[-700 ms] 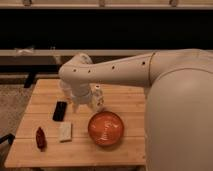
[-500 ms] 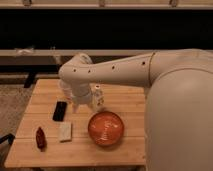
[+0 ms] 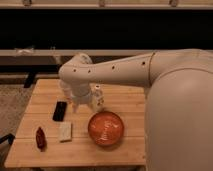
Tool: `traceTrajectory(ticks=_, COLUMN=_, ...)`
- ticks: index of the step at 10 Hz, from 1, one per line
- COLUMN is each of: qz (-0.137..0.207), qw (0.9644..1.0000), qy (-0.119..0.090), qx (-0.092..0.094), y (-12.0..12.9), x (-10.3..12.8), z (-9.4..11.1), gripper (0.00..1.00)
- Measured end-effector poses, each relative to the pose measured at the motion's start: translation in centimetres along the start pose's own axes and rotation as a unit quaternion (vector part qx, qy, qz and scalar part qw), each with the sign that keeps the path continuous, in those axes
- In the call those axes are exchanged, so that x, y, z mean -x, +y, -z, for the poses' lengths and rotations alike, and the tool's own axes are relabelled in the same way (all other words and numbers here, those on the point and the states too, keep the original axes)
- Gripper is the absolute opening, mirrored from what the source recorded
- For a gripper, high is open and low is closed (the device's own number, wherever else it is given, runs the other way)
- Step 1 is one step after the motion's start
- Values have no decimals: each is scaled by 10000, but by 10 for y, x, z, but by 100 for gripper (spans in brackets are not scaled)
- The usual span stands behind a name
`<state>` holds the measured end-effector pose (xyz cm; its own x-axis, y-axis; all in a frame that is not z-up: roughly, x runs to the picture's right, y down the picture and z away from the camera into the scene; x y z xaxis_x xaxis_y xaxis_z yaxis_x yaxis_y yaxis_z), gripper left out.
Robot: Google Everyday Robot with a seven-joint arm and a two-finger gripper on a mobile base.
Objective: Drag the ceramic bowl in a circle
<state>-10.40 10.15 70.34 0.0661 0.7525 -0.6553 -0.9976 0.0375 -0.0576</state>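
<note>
We are viewing the gripper [image 3: 81, 106] hanging over the wooden table [image 3: 45, 150]; it is partly open. The ceramic bowl [image 3: 106, 128] is resting near it, camera-ward and rightward in view, seemingly apart, so we are judging a short reach that way.

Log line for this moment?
gripper above table, beside white cup, off ceramic bowl | bowl not gripped | drag not yet begun

Arm [image 3: 120, 70] comes in from the white body [image 3: 180, 115] at right, reaches left to a bent joint [image 3: 75, 75], then drops straight down — tool [image 3: 81, 106] hangs below that joint, pointing down, left of centre.
</note>
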Motion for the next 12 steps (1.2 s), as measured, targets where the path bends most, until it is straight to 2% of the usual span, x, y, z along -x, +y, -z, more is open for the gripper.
traceTrajectory(ticks=9, qz=-37, qw=10000, qy=22, qx=5, y=-2, x=1, z=-1, gripper=65)
traceTrajectory(ticks=11, qz=-225, qw=9997, qy=67, qx=-2, y=-22, x=5, z=-2, gripper=65)
traceTrajectory(ticks=12, qz=-374, qw=9992, qy=108, qx=-20, y=-43, x=3, z=-4, gripper=65)
